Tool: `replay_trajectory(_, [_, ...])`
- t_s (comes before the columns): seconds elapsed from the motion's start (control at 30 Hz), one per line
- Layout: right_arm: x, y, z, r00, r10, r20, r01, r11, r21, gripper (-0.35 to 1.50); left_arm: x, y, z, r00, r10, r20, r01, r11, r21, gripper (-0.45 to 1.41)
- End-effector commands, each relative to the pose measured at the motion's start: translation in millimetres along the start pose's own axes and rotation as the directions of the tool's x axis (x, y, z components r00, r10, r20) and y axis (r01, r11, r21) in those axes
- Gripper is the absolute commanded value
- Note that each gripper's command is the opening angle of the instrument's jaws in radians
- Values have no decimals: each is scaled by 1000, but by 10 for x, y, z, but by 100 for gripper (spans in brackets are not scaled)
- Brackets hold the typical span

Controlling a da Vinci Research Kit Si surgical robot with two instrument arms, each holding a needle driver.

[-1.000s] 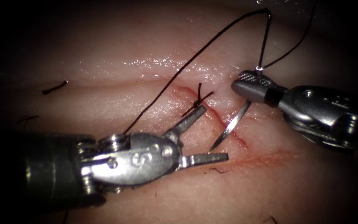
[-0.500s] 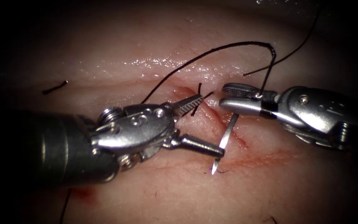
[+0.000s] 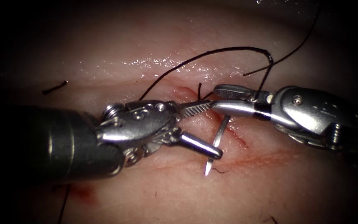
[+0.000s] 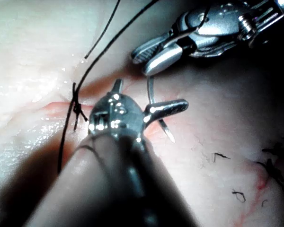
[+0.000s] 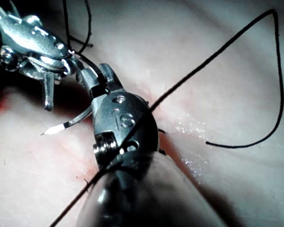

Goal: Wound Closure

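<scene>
Centrally in the endoscope view, pale pink tissue [image 3: 154, 41] fills the frame, and a thin red cut [image 3: 228, 130] runs diagonally from the upper middle down toward the lower right.

From the right of the frame comes the right tool [image 3: 222, 99], its jaws closed on the blunt end of the curved needle [image 3: 218, 139], close to where the thread joins. The needle hangs down from those jaws across the cut, its sharp point free above the tissue at the lower middle of the frame, not in the tissue.

From the left of the frame comes the left tool [image 3: 206, 130], on a thick dark shaft. Its jaws stand wide apart and hold nothing. The upper jaw reaches toward the right tool's jaws and lies across a tied stitch [image 3: 199, 89], partly hiding it. The lower jaw lies against the needle's shaft, a little above the point.

Black thread [image 3: 212, 52] rises from the right tool's jaws, arches over the upper middle of the frame and comes down to the tissue behind the left tool. A second strand runs off toward the upper right corner.

A short cut end of thread [image 3: 54, 87] lies on the tissue at the left, well apart from the tools. Faint red fluid [image 3: 83, 193] stains the tissue at the lower left, beneath the left shaft.

The left wrist view shows the same open jaws [image 4: 142, 101] either side of the needle [image 4: 154, 101], with the knotted stitch [image 4: 77, 108] just beside them.
</scene>
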Motion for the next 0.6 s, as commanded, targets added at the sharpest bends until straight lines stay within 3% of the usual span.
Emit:
replay_trajectory(0.03, [0,-1,9,1000,1,-2,-1,1000,2,-35,-5,-6,7,1000,-8,0,8,1000,1,96])
replay_trajectory(0.3, [1,-4,15,1000,-9,-8,9,1000,12,-35,-14,-11,16,1000,-24,0,24,1000,1,83])
replay_trajectory(0.43, [3,-6,17,1000,-13,-10,13,1000,13,-35,-16,-10,15,999,-33,1,33,999,-4,66])
replay_trajectory(0.53, [3,-6,18,1000,-14,-10,14,1000,13,-35,-17,-8,13,998,-67,4,67,998,-14,17])
replay_trajectory(0.6, [2,-6,18,1000,-15,-11,15,1000,14,-35,-17,-7,12,995,-100,12,100,994,-47,-30])
